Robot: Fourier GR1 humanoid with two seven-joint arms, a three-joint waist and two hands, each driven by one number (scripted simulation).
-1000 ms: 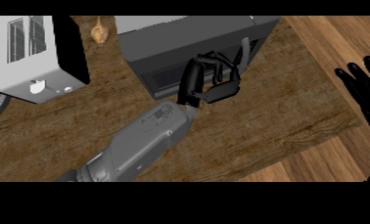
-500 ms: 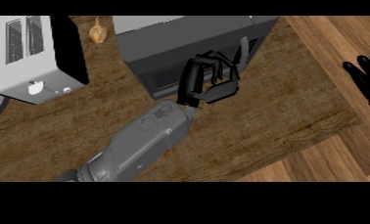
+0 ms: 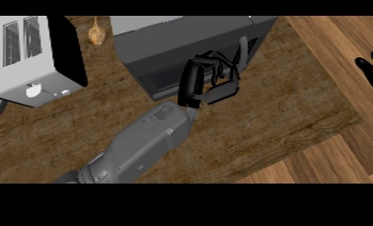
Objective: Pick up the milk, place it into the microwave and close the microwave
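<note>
Milk: not visible; place cannot be told. Left hand (image 3: 192, 83): fingers curled, nothing seen within, against the front of the microwave (image 3: 189, 40). Toaster (image 3: 36, 57): well left of it. Right hand (image 3: 363, 68): fingers straight, far right.

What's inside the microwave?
Only the microwave's grey top and dark front show from above. The left hand sits right at the front and covers part of it, so the inside is hidden. Whether the milk is in there cannot be seen.
</note>
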